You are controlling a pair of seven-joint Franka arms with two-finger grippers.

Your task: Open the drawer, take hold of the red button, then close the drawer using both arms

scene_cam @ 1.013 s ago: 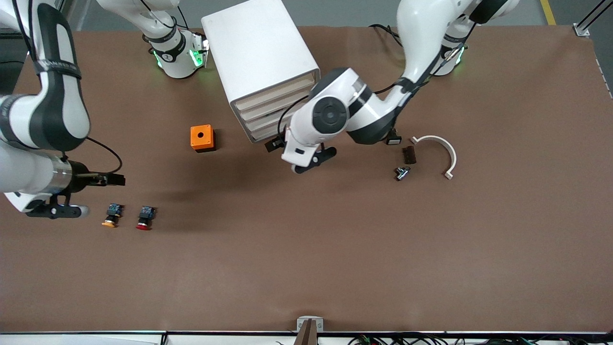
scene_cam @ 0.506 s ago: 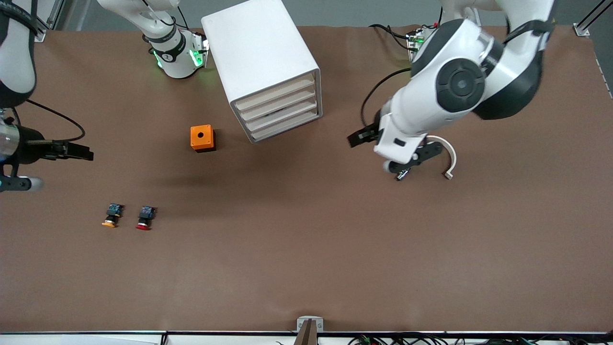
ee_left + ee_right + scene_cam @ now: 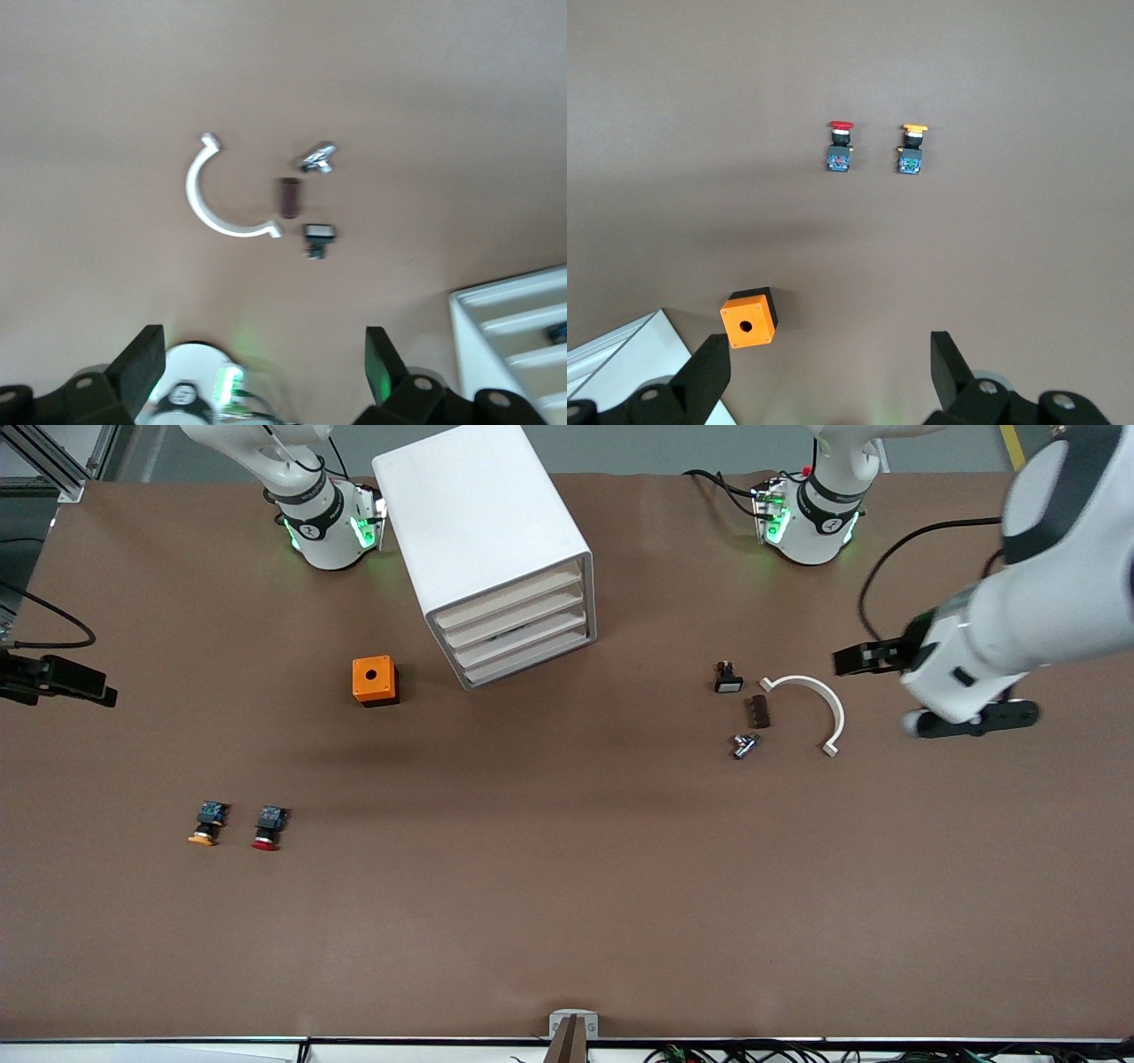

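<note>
At frame edge, right hand (image 3: pixel 824 372) cut off; left hand (image 3: pixel 264 363) blurred.

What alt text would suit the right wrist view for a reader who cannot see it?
The open right gripper hangs above the brown table, where a red-capped push button lies beside an orange-capped push button. An orange box with a hole sits by the white drawer cabinet's corner.

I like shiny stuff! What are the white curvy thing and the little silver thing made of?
The white curved piece looks like matte plastic: even white, no glints. The small silver part looks like metal, since it shows bright highlights, though it's too small to be sure.
</note>
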